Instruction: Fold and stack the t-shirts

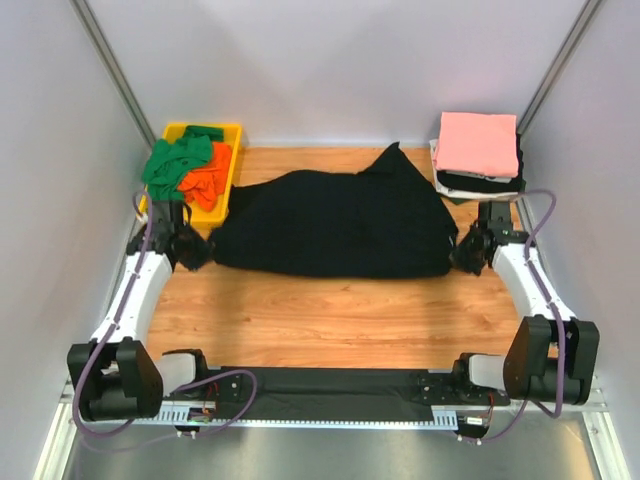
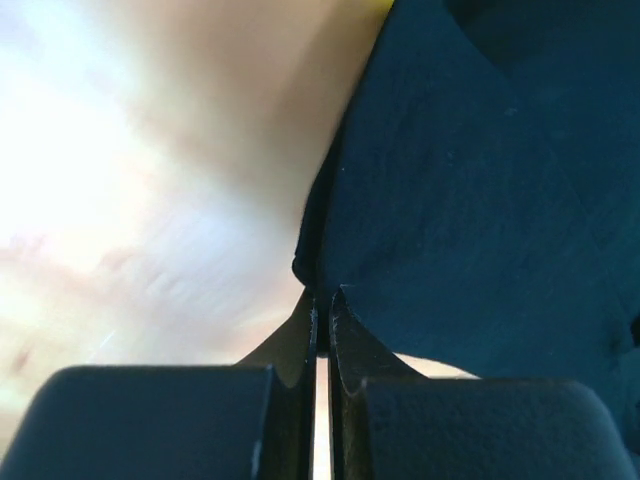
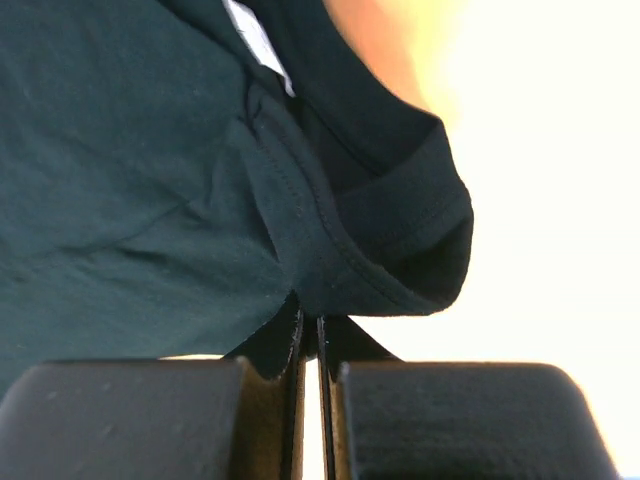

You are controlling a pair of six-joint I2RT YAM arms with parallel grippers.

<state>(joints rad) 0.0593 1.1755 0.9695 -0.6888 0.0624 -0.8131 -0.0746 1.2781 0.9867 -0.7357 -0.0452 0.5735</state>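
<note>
A large black t-shirt [image 1: 340,225] is spread wide across the middle of the wooden table, its near edge held up by both my grippers. My left gripper [image 1: 192,248] is shut on its left edge; the left wrist view shows the black cloth [image 2: 480,190] pinched between the closed fingertips [image 2: 322,305]. My right gripper [image 1: 466,252] is shut on its right edge; the right wrist view shows a hemmed fold of the black cloth [image 3: 300,200] clamped at the fingertips [image 3: 310,322]. A stack of folded shirts, pink [image 1: 477,142] on top of white and black ones, sits at the back right. Green [image 1: 178,162] and orange [image 1: 209,178] shirts lie in the tray.
The yellow plastic tray [image 1: 228,130] stands at the back left, next to my left gripper. Grey walls close in the table on three sides. A black strip [image 1: 330,385] lies along the near edge between the arm bases.
</note>
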